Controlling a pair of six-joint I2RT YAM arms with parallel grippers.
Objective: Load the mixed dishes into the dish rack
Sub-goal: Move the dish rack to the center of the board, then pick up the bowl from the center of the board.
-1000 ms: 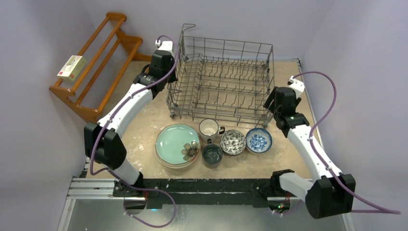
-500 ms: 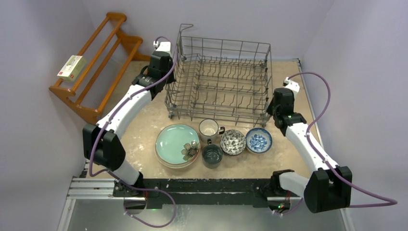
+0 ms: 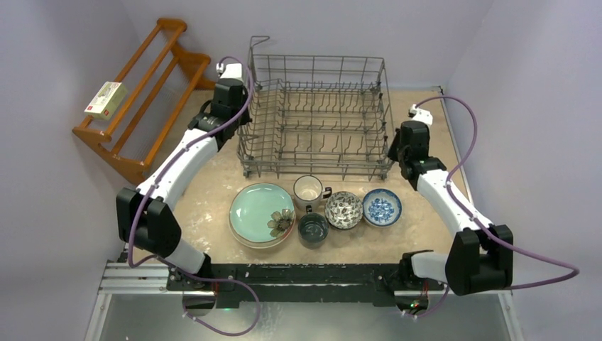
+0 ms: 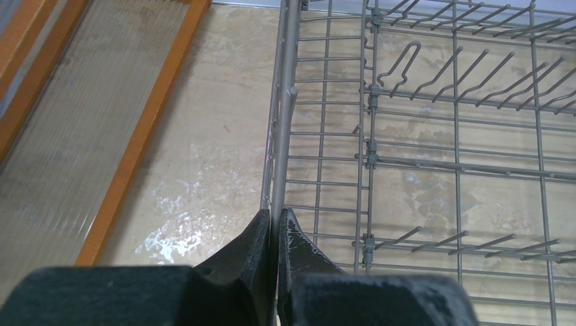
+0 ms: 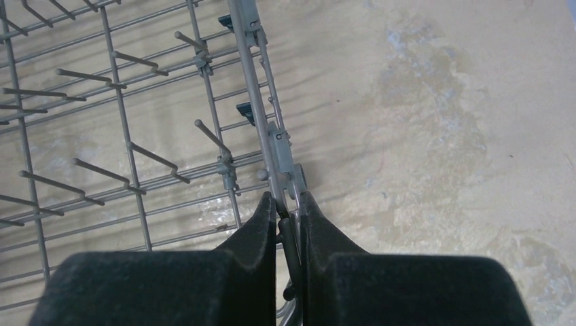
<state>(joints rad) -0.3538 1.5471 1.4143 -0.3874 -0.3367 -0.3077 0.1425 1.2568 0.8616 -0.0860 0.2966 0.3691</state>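
Top external view showed the dish rack (image 3: 312, 167) standing empty at the back of the bench (image 3: 206, 192). Over the last second it had slid to the left and toward the rear wall, ending squarer to the bench edge and nearer the wooden shelf (image 3: 142, 92). Both wrist views showed why: the left jaws were pinched together on the top rail of the rack's left wall, and the right jaws were clamped on the rail of its right wall, so I took it that the two arms were shifting the rack between them. The mint green plate (image 3: 259, 213), white mug (image 3: 309, 189), dark teal mug (image 3: 313, 229), patterned bowl (image 3: 343, 209) and blue bowl (image 3: 382, 207) had not moved from their row in front. I judged this was still setup: nothing was loaded, and the widened gap gave the arms room to work.
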